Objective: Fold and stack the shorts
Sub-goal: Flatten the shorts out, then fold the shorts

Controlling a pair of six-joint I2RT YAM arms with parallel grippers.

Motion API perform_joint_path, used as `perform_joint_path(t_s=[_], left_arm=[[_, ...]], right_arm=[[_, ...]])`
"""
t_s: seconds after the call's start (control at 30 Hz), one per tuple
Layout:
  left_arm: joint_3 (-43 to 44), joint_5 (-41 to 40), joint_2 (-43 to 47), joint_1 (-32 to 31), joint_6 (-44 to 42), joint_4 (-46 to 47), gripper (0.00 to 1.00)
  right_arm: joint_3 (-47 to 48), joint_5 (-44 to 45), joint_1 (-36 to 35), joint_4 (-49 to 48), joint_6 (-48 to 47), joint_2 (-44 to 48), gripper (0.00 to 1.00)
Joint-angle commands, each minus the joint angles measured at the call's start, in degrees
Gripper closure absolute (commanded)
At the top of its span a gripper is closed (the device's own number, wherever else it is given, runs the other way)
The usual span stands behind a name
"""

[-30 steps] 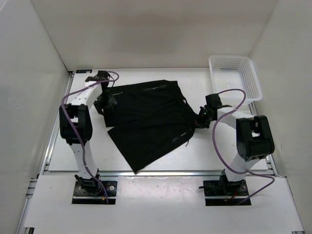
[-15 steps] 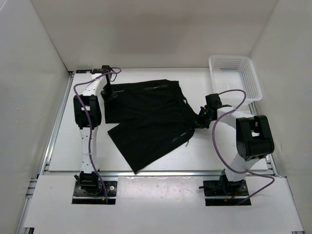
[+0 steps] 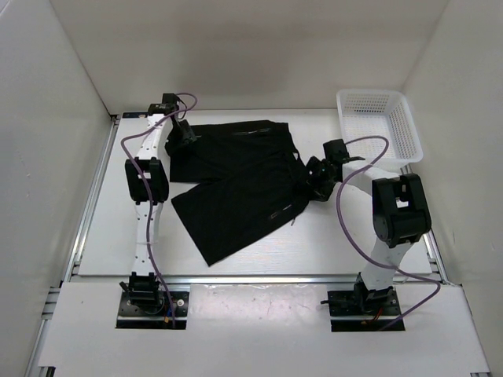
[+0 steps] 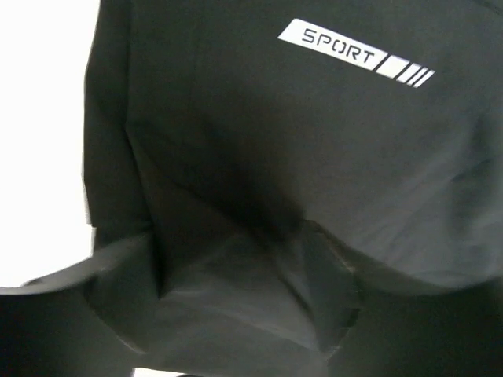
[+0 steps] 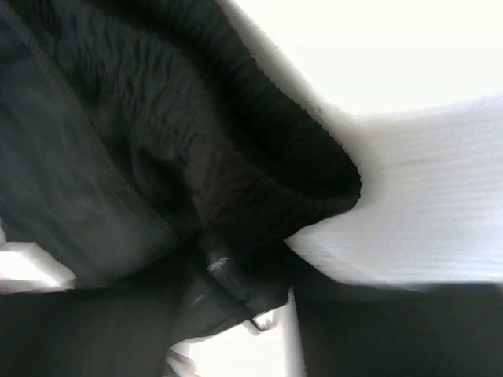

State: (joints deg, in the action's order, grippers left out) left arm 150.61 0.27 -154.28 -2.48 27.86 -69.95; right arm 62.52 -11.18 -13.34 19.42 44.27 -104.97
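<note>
Top external view, and both arms have just swung. A second ago the left pincer sat over the left side of the shorts. Now it is out at the far-left corner of the far leg, toward the back of the table. The right pincer has slid inward too. The whole garment has gone with them, shifted left and back, and the far leg is drawn flatter. That reads as spreading and straightening, so the folding proper is not yet begun and nothing is stacked.

The shorts lie open across mid-table, waist toward the right arm, two legs fanning left and near. The white basket sits well apart at the far right.

Right wrist view: the ribbed waistband bunches down into the fingers, but that pincer is open, not pinching the shorts. Left wrist view: black cloth fills most of the view, with ridges running toward the bottom edge as if gripped. The fingers are hidden, so I cannot tell whether it is closed. One white label reads clearly there: "SPORT", with slanted bars beside it.
</note>
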Motion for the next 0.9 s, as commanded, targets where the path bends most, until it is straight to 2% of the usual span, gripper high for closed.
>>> perform_joint_path(t_s=[0.0, 0.03, 0.07, 0.2, 0.27, 0.33, 0.37, 0.4, 0.47, 0.5, 0.53, 0.6, 0.63, 0.73, 0.8, 0.87], left_arm=[[1.53, -0.88, 5.64, 1.60, -1.14, 1.84, 0.19], [0.23, -1.41, 7.48, 1.60, -1.14, 2.53, 0.06], [-0.48, -1.42, 11.85, 2.21, -1.14, 3.24, 0.02], [-6.01, -3.43, 23.91, 2.74, -1.14, 3.24, 0.00], [-14.60, -4.57, 29.71, 2.74, -0.53, 2.63, 0.00], [-23.21, -4.58, 39.20, 2.74, 0.09, 3.15, 0.00], [-32.91, -4.06, 42.36, 2.14, 1.22, 3.16, 0.00], [-38.23, -4.05, 48.57, 1.61, 1.76, 3.85, 0.04], [-48.77, -2.56, 54.67, -1.63, 2.99, 5.52, 0.10], [-59.18, -1.25, 57.66, -3.13, 4.65, 6.23, 0.12], [-64.25, 0.50, 63.17, -4.71, 5.88, 6.75, 0.14], [-76.87, 2.35, 67.86, -10.42, 10.78, 7.46, 0.16], [-80.43, 4.54, 71.45, -12.44, 12.64, 8.07, 0.16], [-90.47, 7.01, 76.73, -20.97, 21.60, 8.08, 0.16], [-93.55, 7.55, 78.51, -26.31, 25.47, 8.60, 0.15], [-96.89, 9.12, 79.13, -29.06, 29.53, 9.31, 0.13]], right_arm=[[0.85, 3.61, -0.10, 1.94, -0.58, -0.33, 0.12], [0.85, 4.40, -0.10, 2.63, -1.55, 0.20, 0.06], [0.85, 5.11, -0.10, 2.64, -2.17, 0.81, 0.01], [-0.38, 6.87, -0.10, 2.64, -4.27, 3.27, 0.00], [-1.00, 7.75, -0.10, 3.16, -5.06, 3.28, 0.04], [-1.00, 8.63, -0.10, 3.17, -5.78, 3.28, 0.11], [-1.00, 9.24, -0.10, 3.17, -5.78, 3.28, 0.15], [-1.00, 9.77, -0.10, 3.17, -6.38, 3.28, 0.20], [-1.00, 9.77, -0.10, 3.17, -6.39, 3.28, 0.29], [-1.00, 9.77, -0.10, 3.17, -7.00, 2.67, 0.33], [-0.48, 9.77, -0.10, 2.65, -7.01, 2.14, 0.48], [-0.47, 9.25, -0.10, 2.12, -7.01, 1.61, 0.67], [-0.47, 8.64, -0.63, 2.11, -7.01, 1.61, 0.80], [-0.99, 7.93, -0.63, 1.50, -7.01, 1.61, 0.90], [-1.00, 7.32, -1.15, 1.50, -7.01, 2.22, 0.91], [-1.52, 7.31, -1.16, 0.97, -7.01, 2.22, 0.91]])
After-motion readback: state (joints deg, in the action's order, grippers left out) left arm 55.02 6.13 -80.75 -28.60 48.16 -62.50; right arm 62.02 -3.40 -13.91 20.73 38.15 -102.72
